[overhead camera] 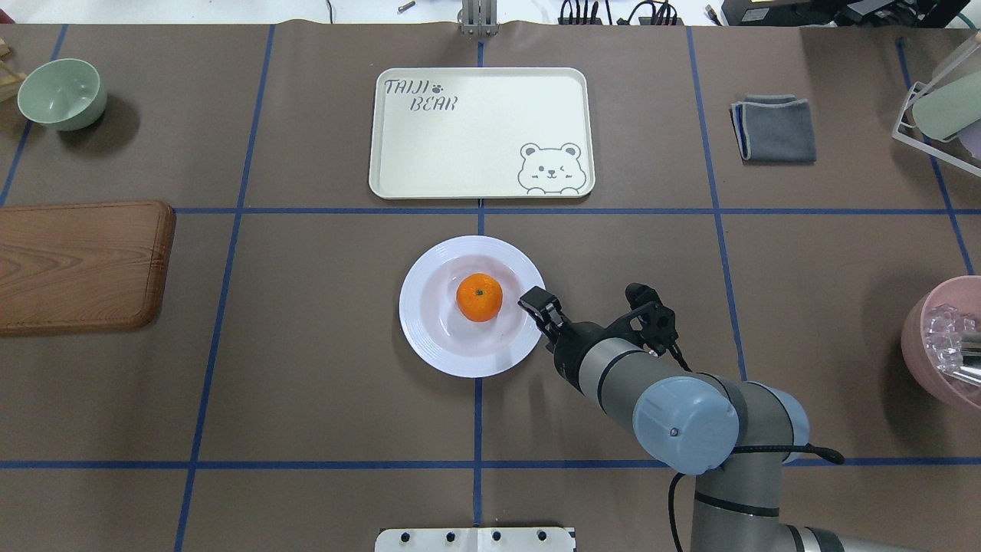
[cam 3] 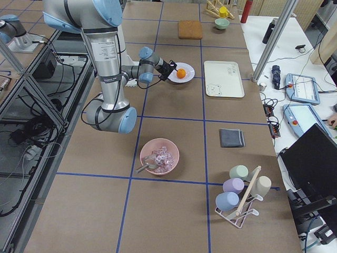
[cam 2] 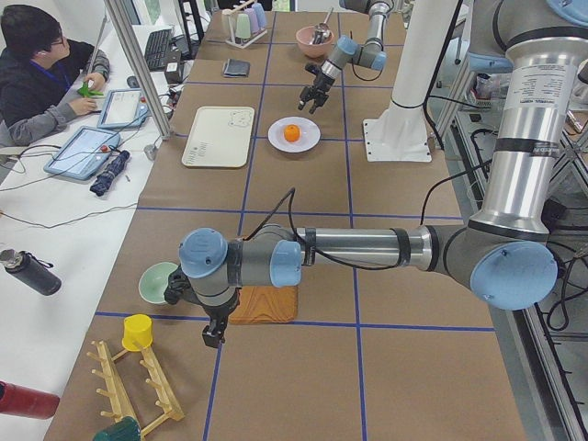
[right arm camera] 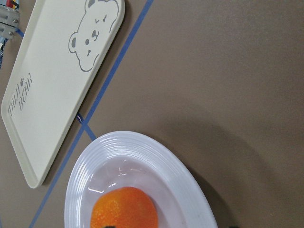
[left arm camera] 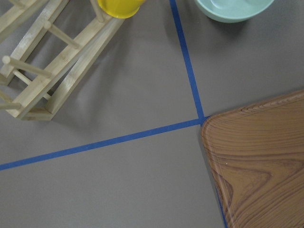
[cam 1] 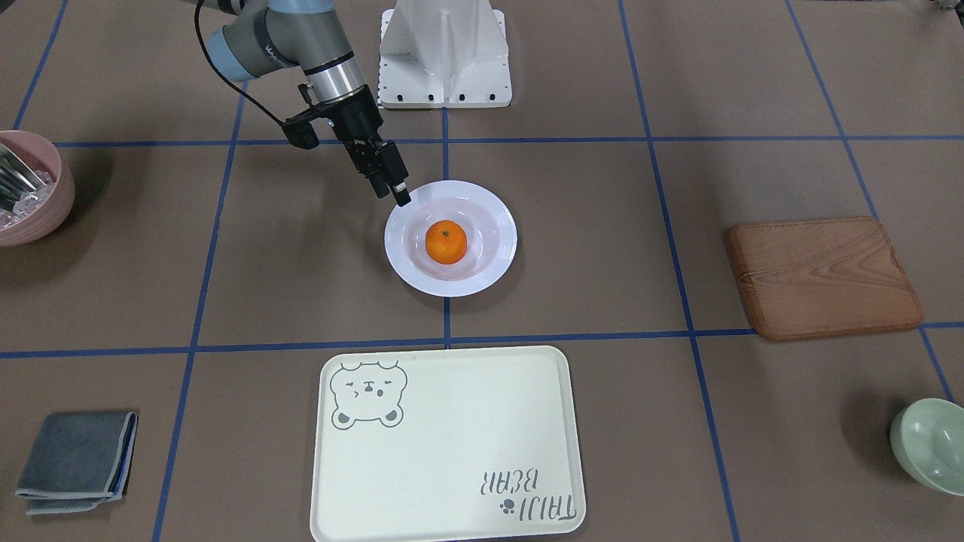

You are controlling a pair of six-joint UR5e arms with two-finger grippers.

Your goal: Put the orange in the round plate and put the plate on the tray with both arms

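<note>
The orange lies in the middle of the round plate, which rests on the table between the robot and the tray. The tray holds nothing. My right gripper slants down over the plate's rim on the robot's right side, and its fingers are open with nothing in them; whether it touches the rim I cannot tell. In the overhead view it sits just right of the orange. My left gripper shows only in the exterior left view, well above the table by the wooden board; I cannot tell its state.
A brown wooden board and a pale green bowl lie on the robot's left. On the right stand a pink bowl and a folded grey cloth. A wooden rack with a yellow cup is near the left wrist.
</note>
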